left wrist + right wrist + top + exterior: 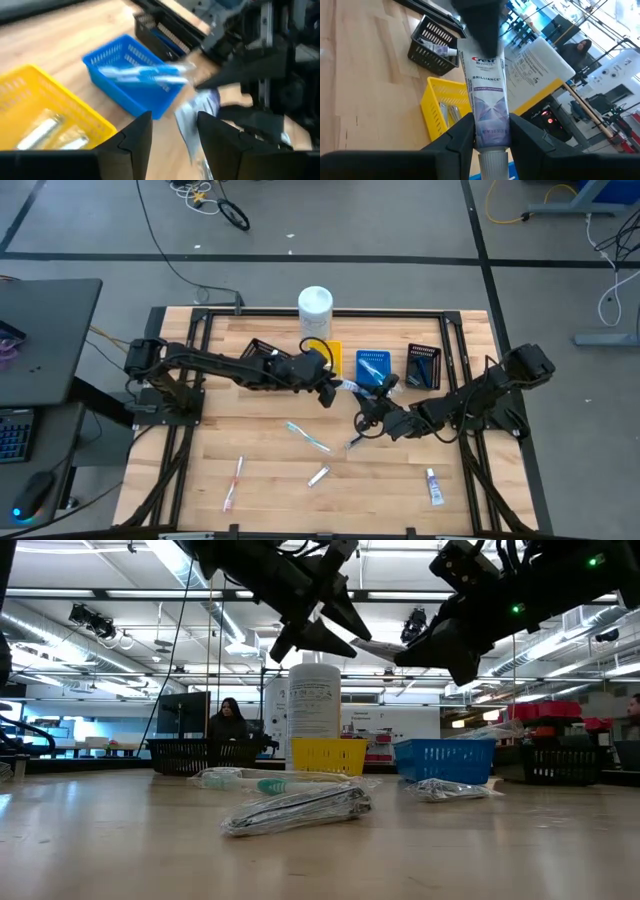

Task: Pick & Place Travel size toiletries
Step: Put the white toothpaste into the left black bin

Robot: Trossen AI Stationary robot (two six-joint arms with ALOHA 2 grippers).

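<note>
The wooden counter (200, 470) carried a tall white bottle (315, 308) at its far edge, with a yellow tray (334, 356), a blue tray (373, 366) and two black baskets (424, 365) in a row just nearer. Both arms met above the middle of the counter, by the look of it to pass a toothpaste tube (487, 107) between them. The right gripper (490, 131) had its fingers closed on the tube near its cap, a hold only its own wrist view made plain. The left gripper (172, 132) had its fingers apart around the tube's other end; I could not tell whether they touched it. The level view showed a wrapped toothbrush (258, 781) and a silvery packet (298, 809) lying flat. From above, more small toiletries (233, 484) lay scattered along the near side.
</note>
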